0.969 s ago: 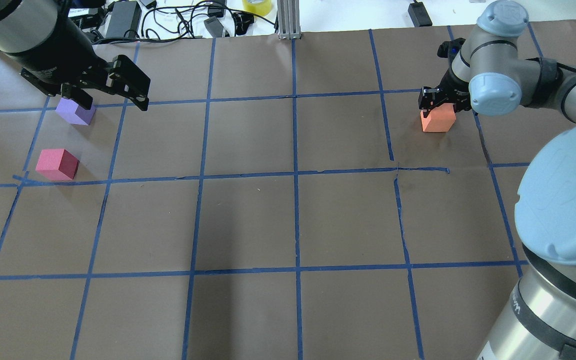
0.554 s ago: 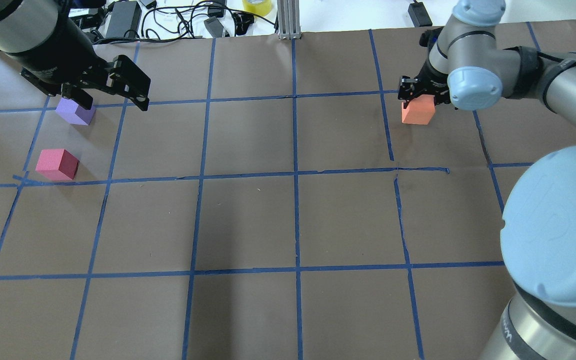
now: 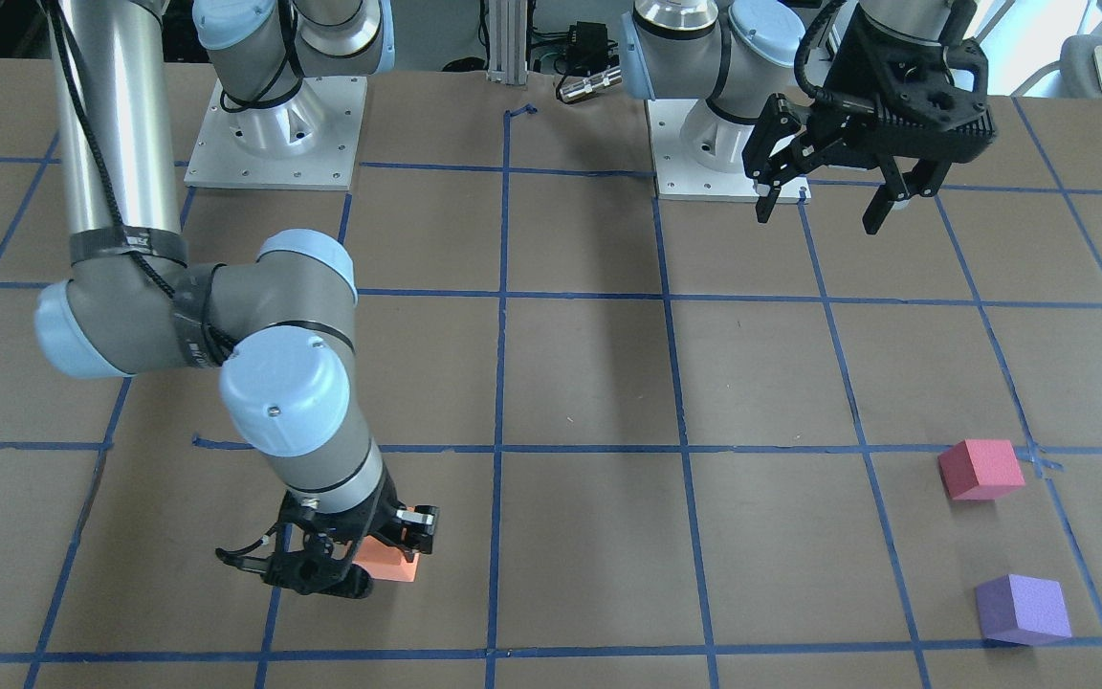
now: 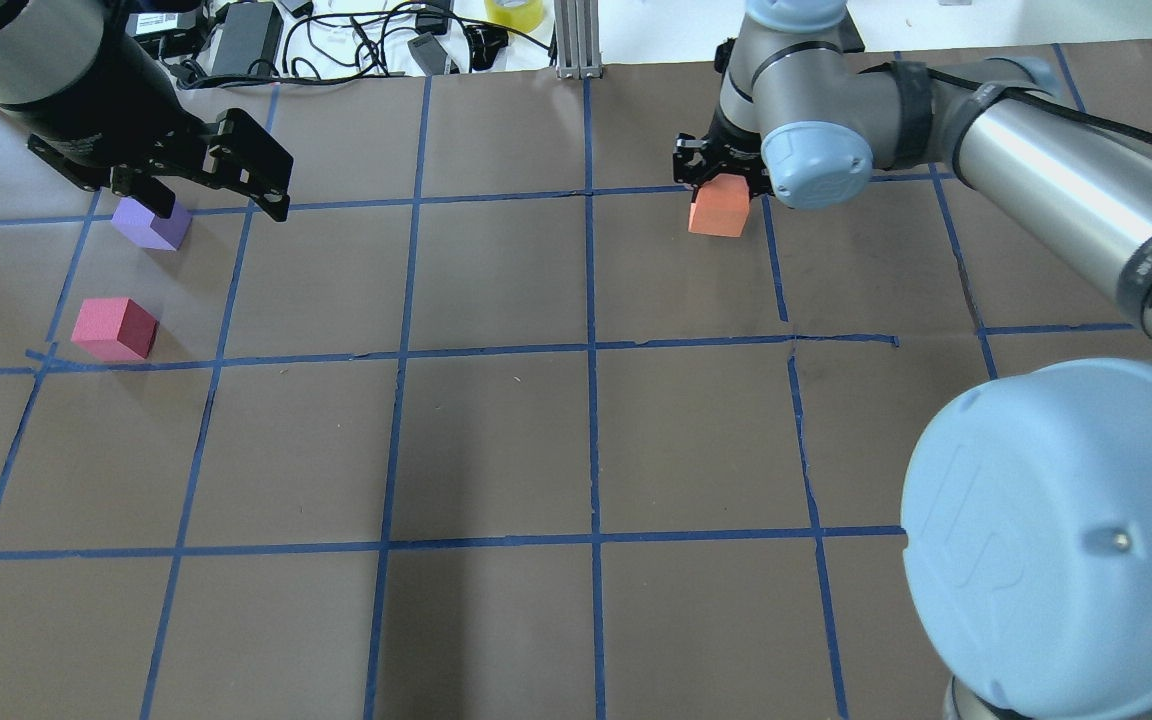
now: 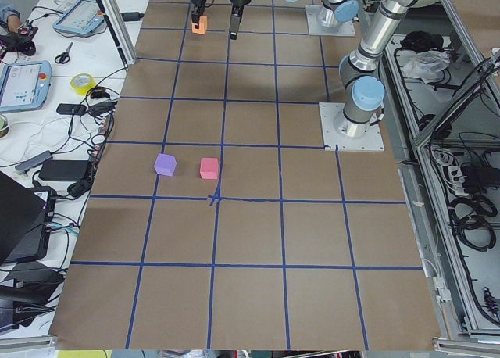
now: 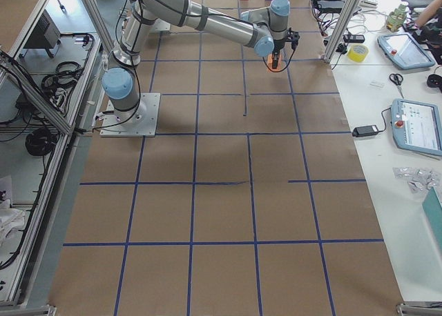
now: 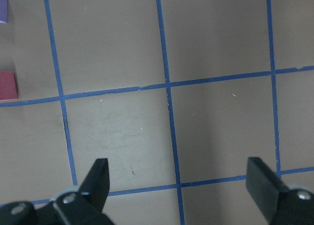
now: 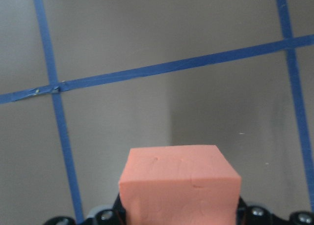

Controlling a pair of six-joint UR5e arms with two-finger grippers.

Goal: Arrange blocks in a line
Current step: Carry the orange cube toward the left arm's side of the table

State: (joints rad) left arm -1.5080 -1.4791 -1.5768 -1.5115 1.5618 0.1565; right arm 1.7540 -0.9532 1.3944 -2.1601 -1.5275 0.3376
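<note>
My right gripper (image 4: 721,190) is shut on the orange block (image 4: 718,210), held low over the brown table in the far middle-right square; the block also shows in the front view (image 3: 390,568) and fills the bottom of the right wrist view (image 8: 180,181). My left gripper (image 4: 226,205) is open and empty, raised above the table near the far left (image 3: 817,218). The purple block (image 4: 151,222) lies partly under it in the overhead view. The pinkish-red block (image 4: 114,328) lies just nearer to me. Both sit at the left edge of the left wrist view: purple (image 7: 2,6), pinkish-red (image 7: 7,85).
Blue tape lines (image 4: 591,350) grid the table. Cables, power adapters and a yellow tape roll (image 4: 514,12) lie beyond the far edge, beside an aluminium post (image 4: 576,40). The arm bases (image 3: 274,124) stand on my side of the table.
My right gripper has carried the orange block leftward across a tape line, toward the table's middle. The left gripper and the purple and pinkish-red blocks have barely moved.
</note>
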